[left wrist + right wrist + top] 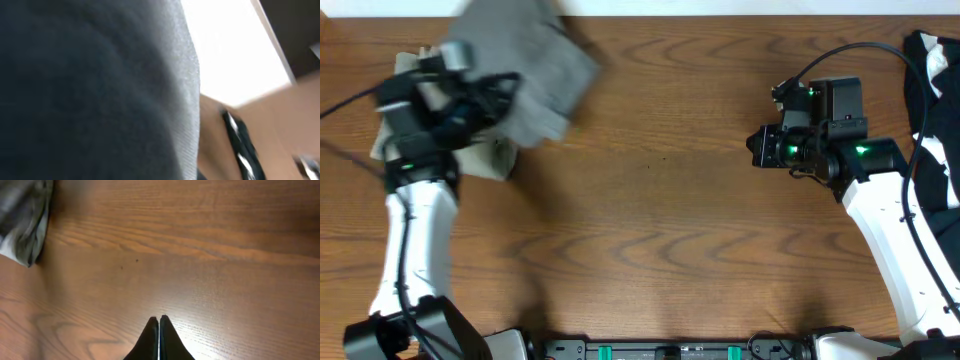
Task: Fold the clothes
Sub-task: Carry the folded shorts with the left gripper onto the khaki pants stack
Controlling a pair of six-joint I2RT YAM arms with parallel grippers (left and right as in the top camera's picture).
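The mid-grey shorts (525, 70) hang blurred off the table at the far left, bunched at my left gripper (480, 95). In the left wrist view the grey cloth (90, 90) fills most of the picture and hides the fingers, which appear shut on it. My right gripper (757, 147) is at the right over bare wood. Its fingers (159, 322) are shut and empty. Grey cloth (22, 220) shows at the top left of the right wrist view.
Lighter beige shorts (485, 158) lie under the left arm at the far left. A black-and-white garment (938, 90) lies at the right edge. The wooden table (650, 220) spreads between the arms. A white wall strip runs along the far edge.
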